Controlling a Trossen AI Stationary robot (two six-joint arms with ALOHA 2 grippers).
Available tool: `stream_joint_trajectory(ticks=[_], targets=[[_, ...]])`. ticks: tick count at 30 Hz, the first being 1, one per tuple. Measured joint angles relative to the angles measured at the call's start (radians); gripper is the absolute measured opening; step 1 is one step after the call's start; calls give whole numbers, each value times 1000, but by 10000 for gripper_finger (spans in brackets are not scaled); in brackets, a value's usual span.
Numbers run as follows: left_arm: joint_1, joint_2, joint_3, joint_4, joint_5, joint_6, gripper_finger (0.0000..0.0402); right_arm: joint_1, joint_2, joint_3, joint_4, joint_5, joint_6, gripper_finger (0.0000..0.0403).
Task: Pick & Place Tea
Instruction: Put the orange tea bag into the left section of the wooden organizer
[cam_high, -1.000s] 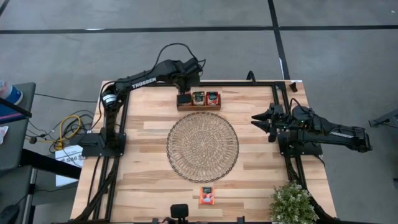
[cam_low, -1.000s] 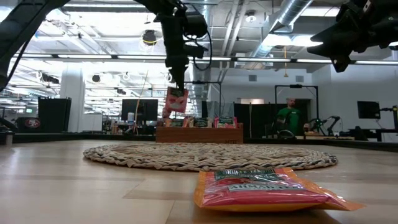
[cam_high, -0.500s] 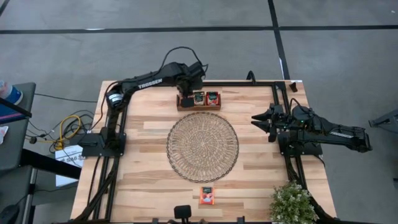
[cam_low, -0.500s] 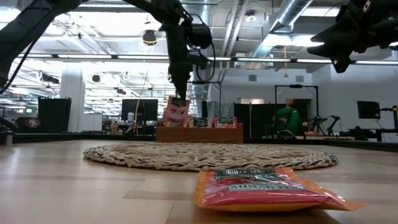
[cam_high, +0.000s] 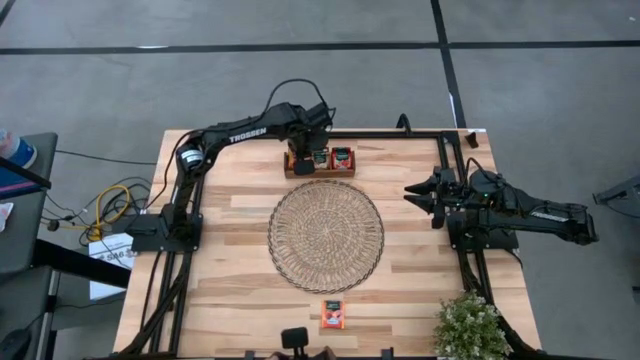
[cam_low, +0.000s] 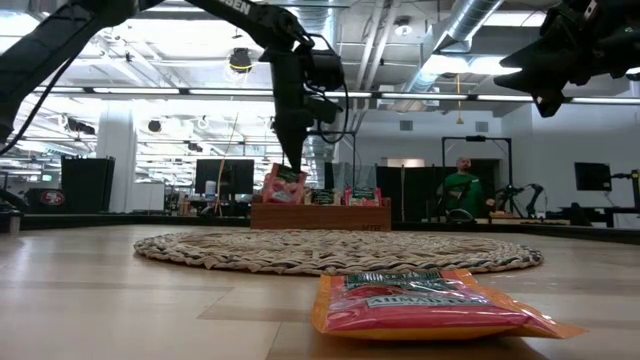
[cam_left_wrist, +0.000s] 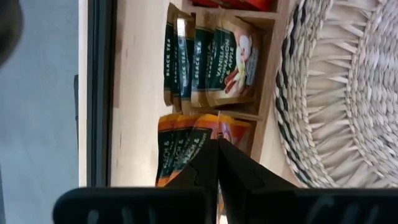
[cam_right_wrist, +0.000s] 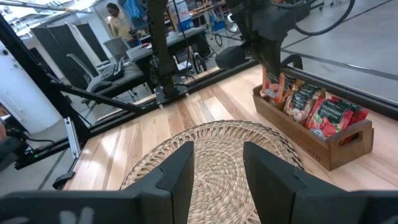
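Left arm reaching out, right arm waiting

The left arm stretches to the far edge, wrist bent so its left hand (cam_low: 291, 163) points straight down, fingers pinched together. The right arm rests folded at its own side, its right hand (cam_high: 418, 195) raised, fingers parted.

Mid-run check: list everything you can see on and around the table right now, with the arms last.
Wooden tray: one, brown, far edge of the table, three compartments.
Tea sachets in the tray: several, red-orange, dark green and tan, standing upright; exact count unclear.
Held sachet: one, red-orange, being lowered into the tray's left-end compartment.
Loose sachet: one, red-orange, flat on the table's near edge.
Woven mat: one, round, straw-coloured, table centre.
Plant: one, green, near right corner.
People: two, one in a green top in the room behind, one in a tan top beyond the table's left side.
Left gripper: shut on the held sachet, above the tray.
Right gripper: open, waiting at the table's right side.
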Motion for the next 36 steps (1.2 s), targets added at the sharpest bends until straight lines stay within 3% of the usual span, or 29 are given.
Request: stream_joint_trajectory(ticks=[36], targets=[[41, 14, 0, 53, 28, -111, 0, 1, 0, 0, 1, -2, 0, 130]])
